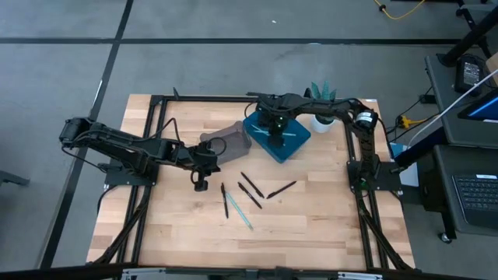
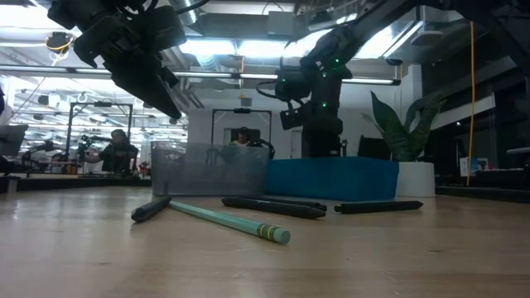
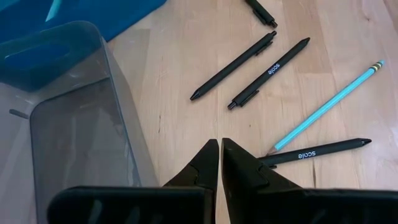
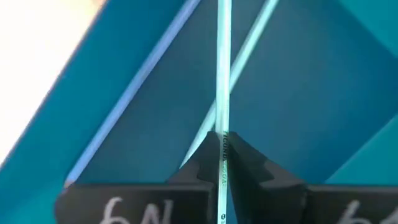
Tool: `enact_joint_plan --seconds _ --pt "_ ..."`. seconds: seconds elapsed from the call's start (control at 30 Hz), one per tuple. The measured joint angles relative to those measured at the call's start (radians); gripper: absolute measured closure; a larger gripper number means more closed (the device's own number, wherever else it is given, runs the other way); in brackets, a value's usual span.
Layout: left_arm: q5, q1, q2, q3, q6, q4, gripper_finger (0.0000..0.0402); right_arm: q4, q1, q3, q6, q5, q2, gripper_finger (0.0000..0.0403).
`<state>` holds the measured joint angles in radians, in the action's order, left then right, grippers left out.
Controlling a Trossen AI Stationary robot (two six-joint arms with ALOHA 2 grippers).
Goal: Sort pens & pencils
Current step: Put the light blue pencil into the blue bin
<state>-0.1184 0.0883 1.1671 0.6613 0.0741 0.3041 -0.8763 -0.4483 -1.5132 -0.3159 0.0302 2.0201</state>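
Right gripper [image 4: 219, 158] is pinching a light blue pencil [image 4: 222, 74] over the blue bin [image 1: 292, 148], which already holds others. Best bet: lower a bit, release with the stick parallel to those inside, then lift straight up. Its long axis lies roughly level across the fingertips. Left gripper [image 3: 220, 163], fingers pressed together and empty, hovers beside the grey bin [image 3: 74, 137]. Four black pens [image 1: 250, 190] and one pencil lie on the table [image 1: 327, 225], at roughly 6 o'clock from the blue bin.

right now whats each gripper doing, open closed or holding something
Left gripper: closed, empty, above the table beside the grey bin.
Right gripper: closed on a light blue pencil, over the blue bin.
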Motion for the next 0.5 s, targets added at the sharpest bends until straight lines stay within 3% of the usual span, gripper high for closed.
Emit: enact_joint_plan --seconds 0.27,0.5 --pt "0.000 0.000 0.000 0.000 0.002 -0.001 0.0388 0.077 -0.017 0.000 -0.003 0.078 0.000 0.0384" --pt "0.000 0.000 0.000 0.000 0.003 0.000 0.0388 0.102 -0.038 0.000 -0.003 0.078 0.000 0.0382"
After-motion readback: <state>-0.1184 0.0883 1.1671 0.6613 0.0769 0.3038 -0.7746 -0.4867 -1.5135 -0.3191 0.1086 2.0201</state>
